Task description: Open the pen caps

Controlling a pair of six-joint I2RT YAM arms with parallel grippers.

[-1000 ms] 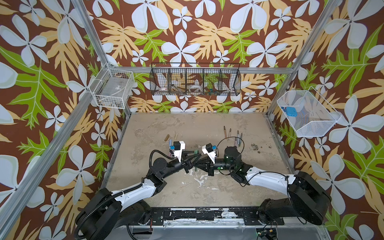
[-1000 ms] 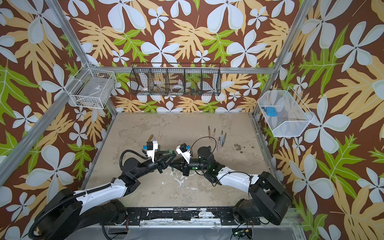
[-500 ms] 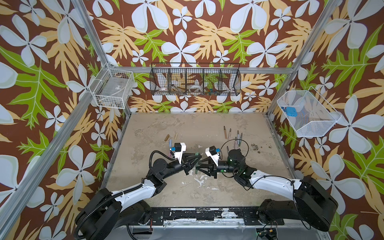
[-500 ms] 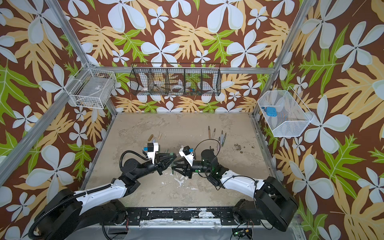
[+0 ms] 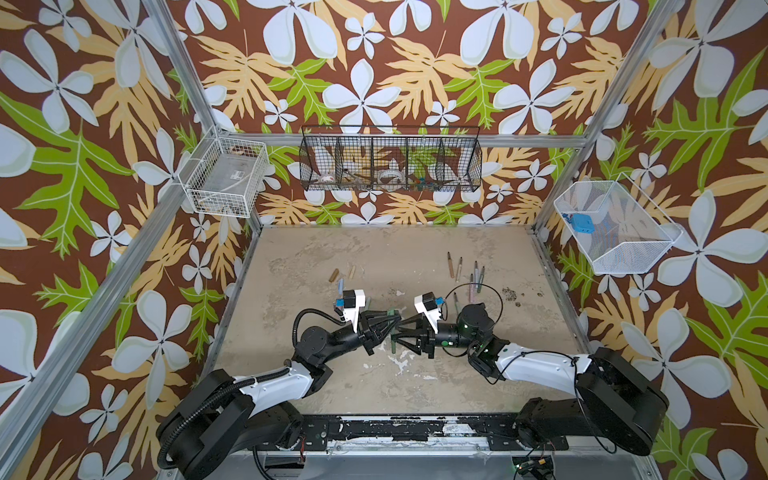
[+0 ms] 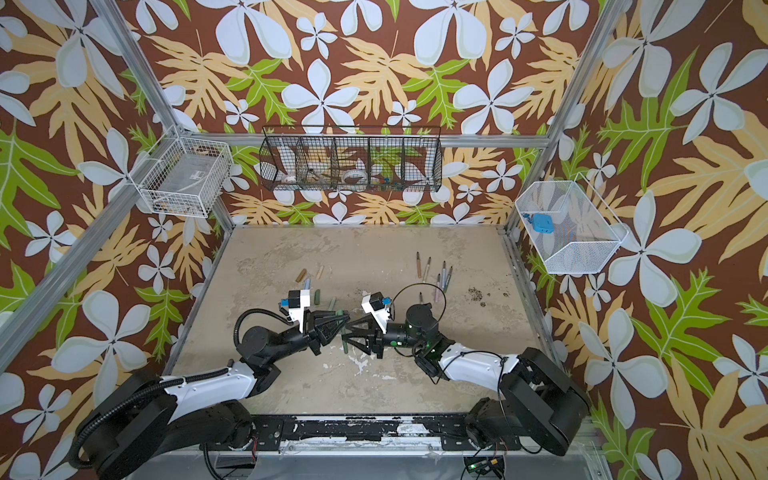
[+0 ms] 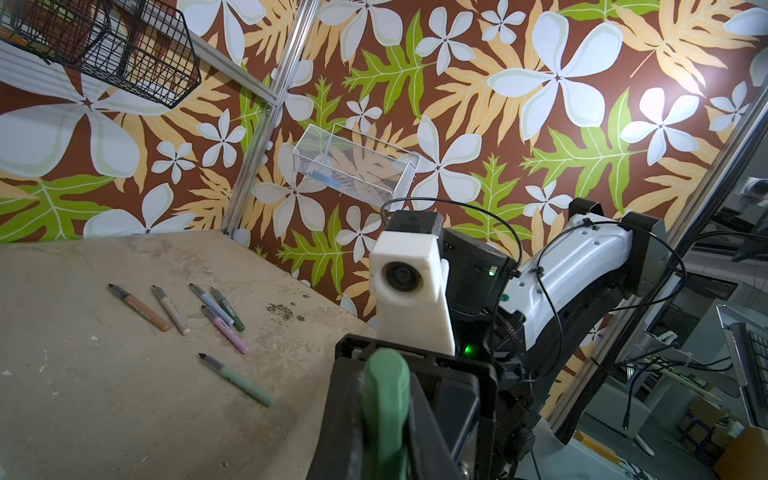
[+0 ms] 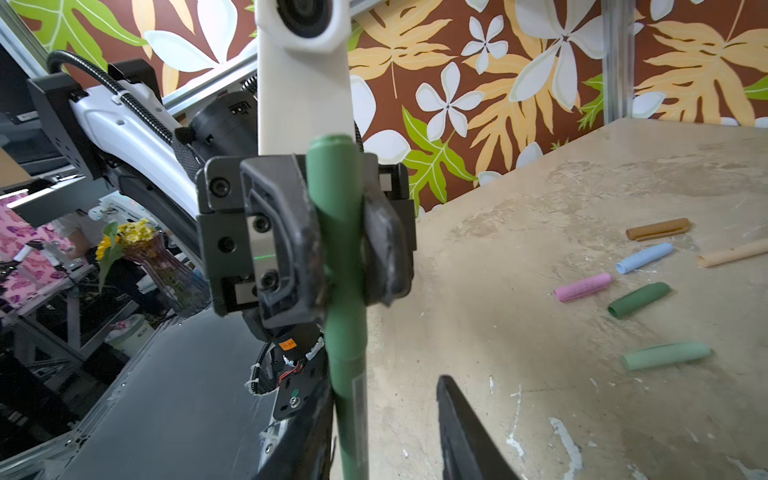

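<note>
Since a moment ago my right pincer [image 5: 397, 331] has let go and stands apart mid-frame, while my left pincer [image 8: 340, 245] stays clamped on the green pen [image 8: 348, 374].

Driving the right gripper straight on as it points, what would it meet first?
The green pen held by the left gripper, dead ahead; its lower end may already sit inside the open right gripper.

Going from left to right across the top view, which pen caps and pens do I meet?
brown cap → beige cap → green pen → brown pen → beige pen → pink pen → blue pen → dark green pen. Left out, because they overlap others: light blue cap, light green pen.
</note>
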